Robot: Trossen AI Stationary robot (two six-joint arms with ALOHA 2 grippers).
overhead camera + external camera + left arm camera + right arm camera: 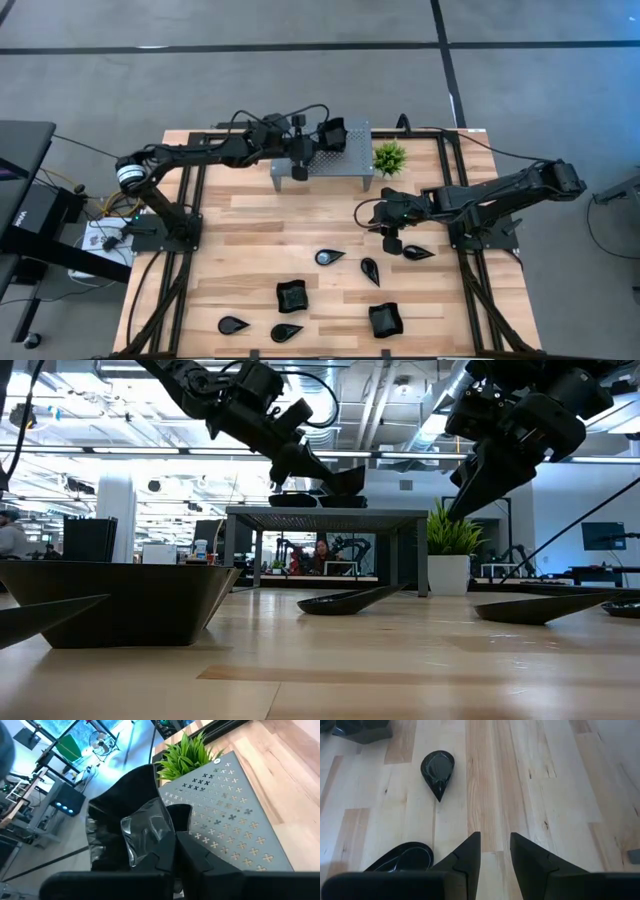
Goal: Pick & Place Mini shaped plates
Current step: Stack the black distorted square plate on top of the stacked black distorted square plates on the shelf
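Nearest the low camera, a wavy-edged square plate (125, 600) is seen on the wooden table (250, 215), with six more small black plates scattered over the front half: two teardrops (233, 325) and (286, 331) at the front left, a square one (292, 296) beside them, teardrops (329, 257) and (370, 269) in the middle, and another square plate (385, 319) at the front right. Further left and back, a black plate (331, 134) is pinched at its rim by the left gripper (312, 138), whose fingers are narrowed tight on it, and is held over the grey perforated stand (345, 162); another plate (292, 499) is already seen resting on that stand. A small green plant (389, 156) stands just beside the stand's right end. To the right, the right gripper (392, 238) hangs above the table with its fingers (468, 855) partly apart and nothing held, a teardrop plate (417, 252) lying just beside it. The glossy rim could slip from the thin pinch, and if the plate is let go while tilted or near the edge it could slide off the stand or be knocked against the plant; the plate already on the stand could also be struck as it is set down
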